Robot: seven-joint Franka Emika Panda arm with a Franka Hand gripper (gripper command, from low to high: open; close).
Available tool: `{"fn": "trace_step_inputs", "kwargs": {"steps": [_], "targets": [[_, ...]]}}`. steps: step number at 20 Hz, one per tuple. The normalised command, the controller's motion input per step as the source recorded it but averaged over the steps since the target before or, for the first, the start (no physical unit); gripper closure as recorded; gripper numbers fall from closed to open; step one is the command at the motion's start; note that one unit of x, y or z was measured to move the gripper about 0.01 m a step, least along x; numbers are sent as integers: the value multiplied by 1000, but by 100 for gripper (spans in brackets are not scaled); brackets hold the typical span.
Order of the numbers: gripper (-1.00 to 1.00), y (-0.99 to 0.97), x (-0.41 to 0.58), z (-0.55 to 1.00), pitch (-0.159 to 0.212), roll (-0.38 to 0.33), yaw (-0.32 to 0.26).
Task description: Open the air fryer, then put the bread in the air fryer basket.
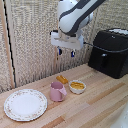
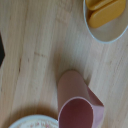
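- Your gripper (image 1: 66, 51) hangs high above the desk (image 1: 100, 100), well clear of everything on it, with its two blue-tipped fingers (image 1: 60, 51) pointing down and spread apart; nothing sits between them, so it is released.
- You'll find the air fryer (image 1: 111, 52) at the exterior view's right, standing on the desk against the woven backdrop. Its drawer looks closed, flush with the body.
- The air fryer handle (image 1: 104, 61) is the upright black bar on the front face, well apart from your gripper and lower than it.
- The bread (image 1: 62, 79) lies flat on the desk, below the gripper, just behind the pink mug (image 1: 57, 91) and beside the small white bowl (image 1: 77, 86).
- That bowl holds yellow-orange food; in the wrist view you see it (image 2: 107, 31) near the picture's edge, with the mug (image 2: 77, 102) close by, upright, its open mouth facing the camera.
- A patterned white plate (image 1: 25, 104) rests at the exterior view's left, just beside the mug; its rim (image 2: 32, 121) shows faintly in the wrist view.
- The wrist view shows only a bit of one finger, at its left edge, and not the bread.
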Motion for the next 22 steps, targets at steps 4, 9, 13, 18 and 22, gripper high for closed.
{"fn": "trace_step_inputs", "kwargs": {"steps": [4, 9, 13, 18, 22], "targets": [[-100, 0, 0, -14, -88, -375, -104], [-100, 0, -42, -16, -104, -375, -74], [-100, 0, -1, 0, -167, -375, -3], [-100, 0, 0, 0, -182, -375, 0], [-100, -39, 0, -5, -160, -375, 12]]}}
